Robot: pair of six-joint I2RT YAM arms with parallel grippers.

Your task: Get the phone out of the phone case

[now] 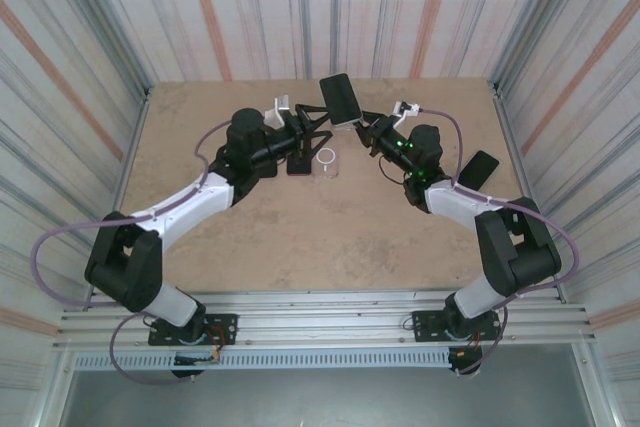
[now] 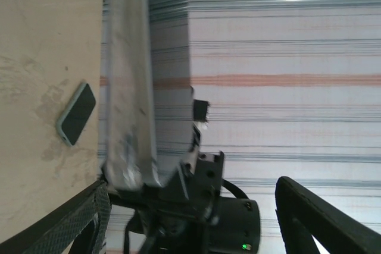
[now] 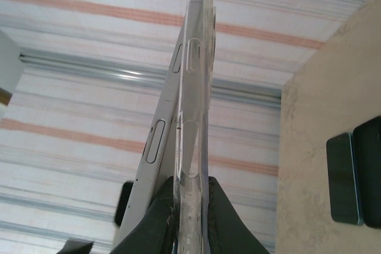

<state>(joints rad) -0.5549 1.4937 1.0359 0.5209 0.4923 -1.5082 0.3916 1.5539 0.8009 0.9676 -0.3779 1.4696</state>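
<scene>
Your right hand (image 3: 189, 212) is clamped on the bottom edge of the clear case (image 3: 194, 87), holding it upright and edge-on, well above the surface (image 1: 300, 237). The phone (image 3: 156, 141) is partly out. Its top corner sits in the case, but its silver side splays away from the case wall toward the bottom, leaving a wedge of gap. Whether the near finger also pinches the phone's lower end you can't tell from here.

Your left hand (image 1: 308, 137) hovers just beside the raised phone. Its fingers are spread wide and hold nothing, and in its own wrist view the blurred phone edge stands close in front of them.

So you are mid-peel, with the case anchored and the phone half freed but not yet lifted clear. The next move likely calls for the left hand to close on the phone's loose lower edge and draw it away from the case wall, while the right hand keeps its grip on the case alone. Watch the top corner, which may bind.

Further out, a second clear case (image 1: 327, 159) with a ring lies flat on the surface below the hands. One spare phone rests near the right edge and two more by the left arm — leave them be.
</scene>
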